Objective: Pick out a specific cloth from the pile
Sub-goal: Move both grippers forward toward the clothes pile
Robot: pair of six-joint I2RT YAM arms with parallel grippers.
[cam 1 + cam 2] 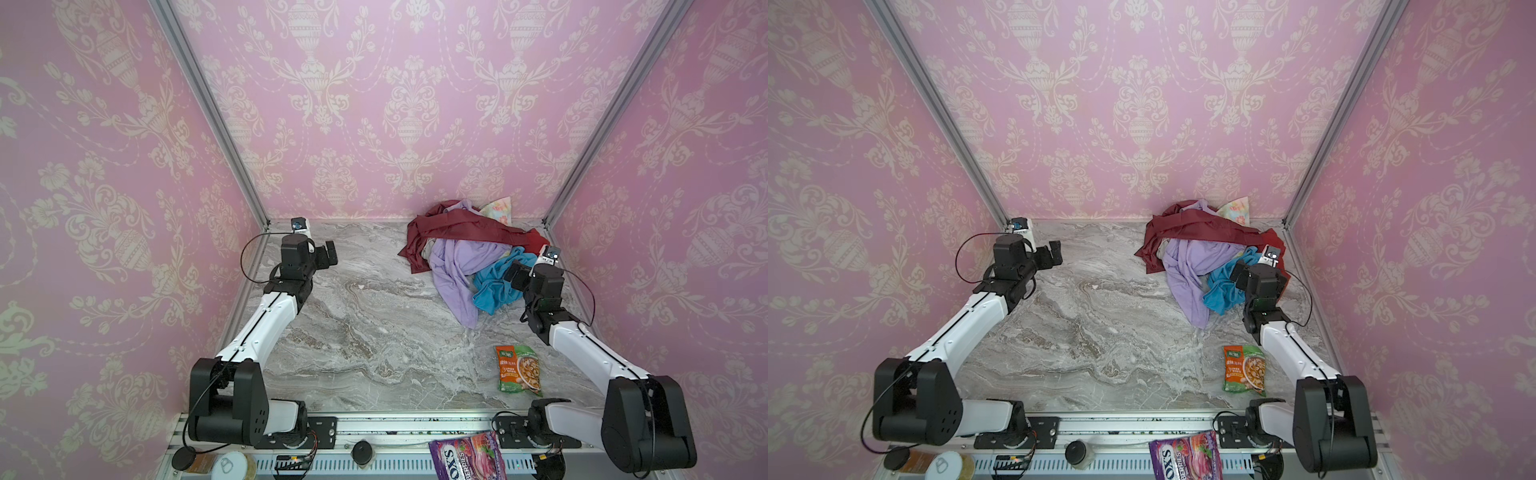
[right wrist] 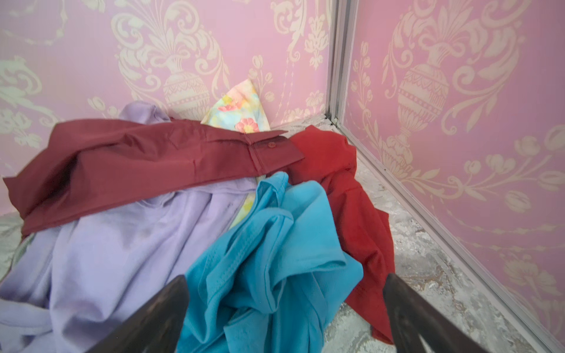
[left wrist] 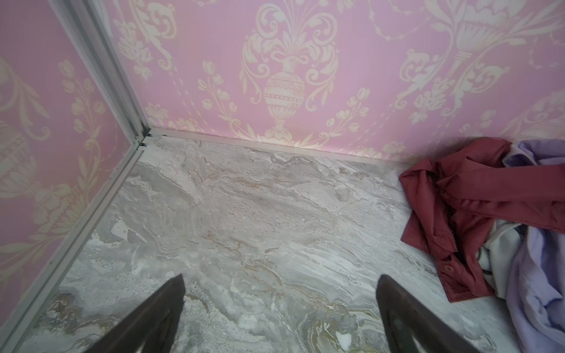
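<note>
The pile (image 1: pixel 469 235) (image 1: pixel 1204 235) lies in the far right corner of the marble table. The cloth (image 1: pixel 457 270) (image 1: pixel 1187 270) (image 2: pixel 122 250) (image 3: pixel 538 290), pale lavender and matte, spills forward from under a shiny maroon shirt (image 1: pixel 453 226) (image 2: pixel 137 159). Beside it lie a teal cloth (image 1: pixel 496 286) (image 2: pixel 275 238), a red cloth (image 2: pixel 345 189) and a floral piece (image 2: pixel 241 113). My right gripper (image 1: pixel 515 274) (image 1: pixel 1239 274) (image 2: pixel 284 278) hangs open just over the teal cloth, to the right of the lavender one. Far left, my left gripper (image 1: pixel 330 253) (image 1: pixel 1054 251) (image 3: pixel 279 278) is open over bare marble.
A green snack packet (image 1: pixel 519 370) (image 1: pixel 1244 370) lies near the front right beside the right arm. A purple candy bag (image 1: pixel 465 457) rests on the front rail. Pink patterned walls and aluminium posts (image 2: pixel 336 61) close in the table on three sides.
</note>
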